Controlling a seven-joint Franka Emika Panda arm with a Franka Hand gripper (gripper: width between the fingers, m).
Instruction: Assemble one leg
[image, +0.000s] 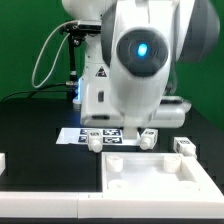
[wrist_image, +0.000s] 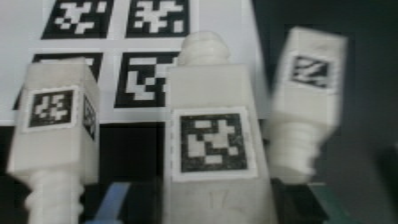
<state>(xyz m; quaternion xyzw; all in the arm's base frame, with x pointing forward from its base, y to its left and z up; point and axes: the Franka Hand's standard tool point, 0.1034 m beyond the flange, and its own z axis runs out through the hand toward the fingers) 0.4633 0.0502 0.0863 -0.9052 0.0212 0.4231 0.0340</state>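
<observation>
White arm (image: 135, 60) bowed low, filling mid-frame.
Your gripper (image: 120, 132) is mostly hidden beneath it; it is partly open, and most likely grips the leg (wrist_image: 222, 145).

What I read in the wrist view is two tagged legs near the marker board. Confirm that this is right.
Not right: the wrist view shows three tagged legs, not two: one leg, a second leg and a third leg. They are near the marker board, as you said.
</observation>
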